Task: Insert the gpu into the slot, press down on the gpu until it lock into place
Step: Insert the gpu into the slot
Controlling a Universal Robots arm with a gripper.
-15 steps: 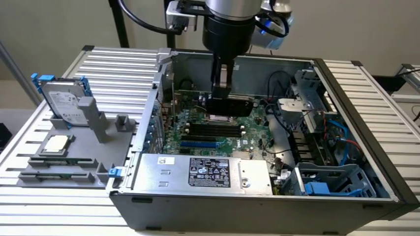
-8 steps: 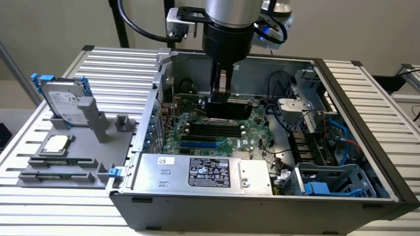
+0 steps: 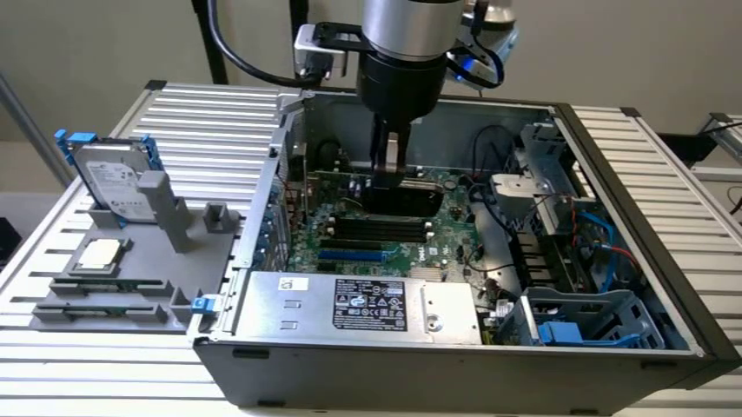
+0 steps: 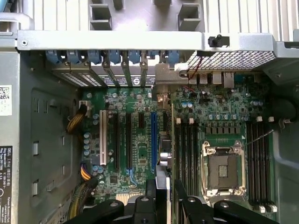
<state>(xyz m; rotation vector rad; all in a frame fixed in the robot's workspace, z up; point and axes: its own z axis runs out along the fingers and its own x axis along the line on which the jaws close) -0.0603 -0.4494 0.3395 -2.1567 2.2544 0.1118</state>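
Observation:
My gripper [image 3: 391, 178] reaches down into the open computer case and is shut on the gpu [image 3: 406, 200], a flat black card hanging upright above the green motherboard. From the wrist, the gpu [image 4: 163, 158] shows edge-on between my fingers [image 4: 150, 189], with my gripper [image 4: 163, 186] around its top edge. The slot [image 4: 153, 135], a long blue strip, runs parallel to the card and just beside it. In the exterior view the slot [image 3: 347, 257] lies in front of the black memory slots, below the card, and the two are apart.
A grey labelled power supply [image 3: 360, 304] fills the case's front. Black memory slots [image 4: 187, 154] and the CPU socket [image 4: 224, 168] flank the card. Cables and a blue drive cage [image 3: 579, 321] crowd the exterior view's right. A hard drive [image 3: 110, 178] stands on a grey fixture outside.

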